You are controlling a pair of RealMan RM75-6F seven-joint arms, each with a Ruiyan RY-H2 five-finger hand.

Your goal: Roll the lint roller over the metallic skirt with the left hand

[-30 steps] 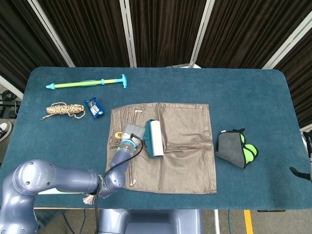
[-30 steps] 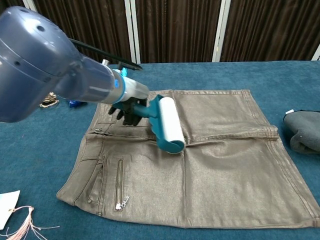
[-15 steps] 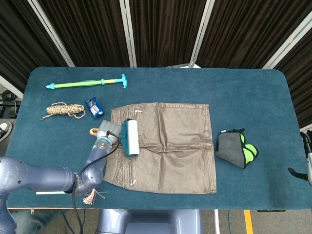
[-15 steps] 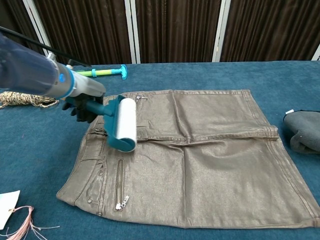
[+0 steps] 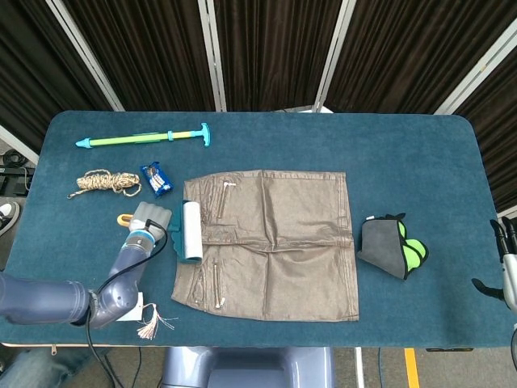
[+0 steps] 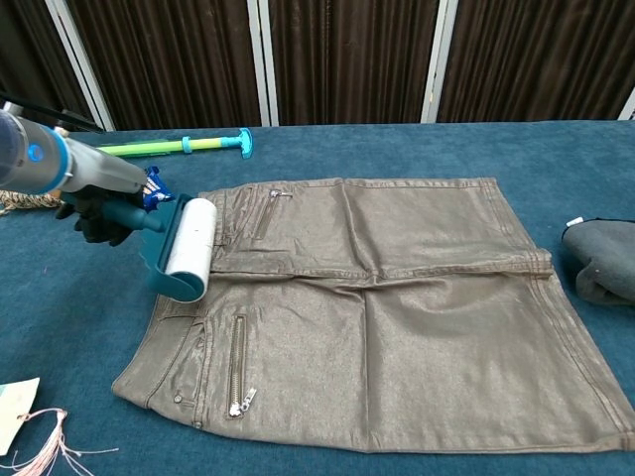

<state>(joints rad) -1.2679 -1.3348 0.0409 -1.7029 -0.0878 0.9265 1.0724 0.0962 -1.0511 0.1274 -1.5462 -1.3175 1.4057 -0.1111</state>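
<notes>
The metallic brown skirt (image 5: 275, 242) lies flat in the middle of the blue table (image 5: 420, 162), also seen in the chest view as the skirt (image 6: 397, 317). My left hand (image 5: 149, 221) grips the teal handle of the lint roller (image 5: 191, 230). The white roll sits at the skirt's left edge, near the waistband and zip pockets. In the chest view the left hand (image 6: 97, 212) holds the lint roller (image 6: 189, 248) half over the skirt's edge, half over the table. Only a sliver of my right hand (image 5: 505, 263) shows at the far right edge.
A green and teal stick toy (image 5: 145, 139), a coil of rope (image 5: 105, 182) and a blue packet (image 5: 156, 179) lie at the back left. A grey and green cloth (image 5: 393, 246) sits right of the skirt. A paper tag with a tassel (image 5: 148, 322) lies near the front edge.
My left hand has drawn the lint roller leftward across the skirt, from its middle to its left edge. The skirt's left side lies as it did before.
</notes>
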